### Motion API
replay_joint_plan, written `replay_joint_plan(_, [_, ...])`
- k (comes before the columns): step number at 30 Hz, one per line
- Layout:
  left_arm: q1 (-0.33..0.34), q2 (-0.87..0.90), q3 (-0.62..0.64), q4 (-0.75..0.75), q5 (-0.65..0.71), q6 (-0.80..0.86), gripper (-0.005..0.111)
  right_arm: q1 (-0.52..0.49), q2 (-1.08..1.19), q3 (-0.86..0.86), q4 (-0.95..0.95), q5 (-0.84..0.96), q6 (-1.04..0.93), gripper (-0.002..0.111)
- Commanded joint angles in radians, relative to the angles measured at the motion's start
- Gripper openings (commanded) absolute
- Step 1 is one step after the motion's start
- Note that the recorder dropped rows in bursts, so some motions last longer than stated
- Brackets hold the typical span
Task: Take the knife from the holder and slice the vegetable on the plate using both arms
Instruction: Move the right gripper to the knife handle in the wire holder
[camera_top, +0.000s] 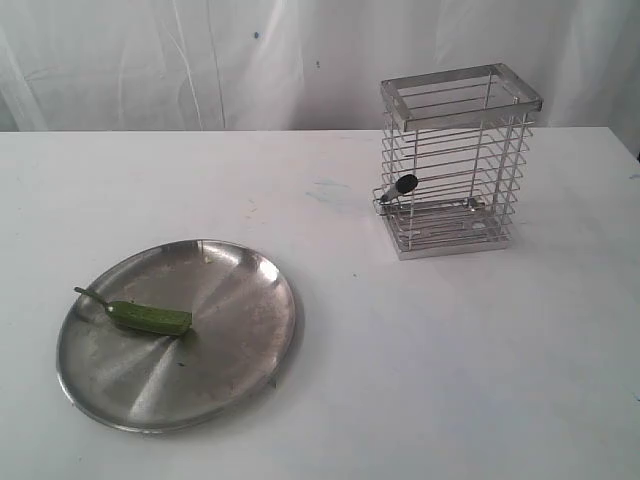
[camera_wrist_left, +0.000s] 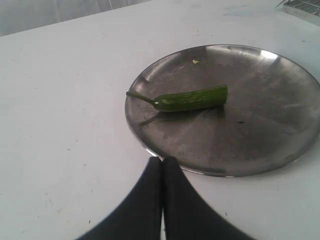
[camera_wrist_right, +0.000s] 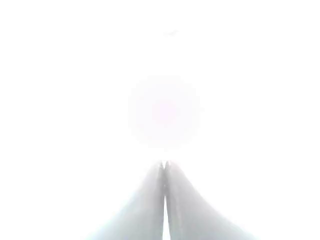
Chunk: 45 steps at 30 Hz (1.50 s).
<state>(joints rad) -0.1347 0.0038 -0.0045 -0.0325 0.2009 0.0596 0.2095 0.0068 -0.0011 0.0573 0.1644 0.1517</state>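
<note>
Two grippers, left (camera_wrist_left: 161, 161) and right (camera_wrist_right: 164, 164): fingers pressed together, nothing held. Vegetable (camera_top: 150, 317) lies on plate (camera_top: 240, 340). Knife (camera_top: 400, 187) sits in holder (camera_top: 455, 165), handle poking through the wires.

smooth black tapered tool (camera_wrist_left: 161, 161) fingers (camera_wrist_left: 185, 210), no markings

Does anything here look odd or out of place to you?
Two things. The knife lies slanted low in the holder, its handle poking out through the wire side rather than standing upright. The right wrist view is washed out almost white, so only its shut end effector shows. The vegetable lies neatly on the plate.
</note>
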Motion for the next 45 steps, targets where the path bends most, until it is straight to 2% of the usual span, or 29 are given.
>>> replay_joint_plan(1, [-0.006, -0.004, 0.004, 0.001, 0.001, 0.0, 0.0, 0.001, -0.007, 0.001, -0.008, -0.016, 0.002, 0.0])
replay_joint_plan(5, [-0.006, -0.004, 0.004, 0.001, 0.001, 0.0, 0.0, 0.001, -0.007, 0.001, 0.005, -0.109, 0.042, 0.0])
replay_joint_plan(11, [-0.006, -0.004, 0.004, 0.001, 0.001, 0.0, 0.0, 0.001, -0.007, 0.001, 0.04, -0.296, 0.234, 0.0])
replay_joint_plan(14, [-0.006, -0.004, 0.004, 0.001, 0.001, 0.0, 0.0, 0.001, -0.007, 0.001, 0.057, -0.344, 0.39, 0.0])
replay_joint_plan(17, [-0.006, -0.004, 0.004, 0.001, 0.001, 0.0, 0.0, 0.007, -0.007, 0.001, 0.032, -0.309, 0.555, 0.0])
replay_joint_plan(19, [-0.006, -0.004, 0.004, 0.001, 0.001, 0.0, 0.0, 0.034, -0.007, -0.044, -0.046, -0.197, 0.596, 0.0])
replay_joint_plan(25, [-0.006, -0.004, 0.004, 0.001, 0.001, 0.0, 0.0, 0.164, 0.082, -0.293, -0.057, 0.006, 0.441, 0.0])
replay_joint_plan(30, [-0.006, -0.004, 0.004, 0.001, 0.001, 0.0, 0.0, 0.238, 0.346, -0.551, -0.057, 0.3, 0.134, 0.0])
replay_joint_plan(35, [-0.006, -0.004, 0.004, 0.001, 0.001, 0.0, 0.0, 0.24, 0.661, -0.765, -0.057, 0.569, -0.052, 0.0])
replay_joint_plan(42, [-0.006, -0.004, 0.004, 0.001, 0.001, 0.0, 0.0, 0.24, 0.939, -0.87, -0.039, 0.554, -0.05, 0.001])
replay_joint_plan(45, [-0.006, -0.004, 0.004, 0.001, 0.001, 0.0, 0.0, 0.24, 1.007, -0.872, 0.028, 0.481, -0.05, 0.008])
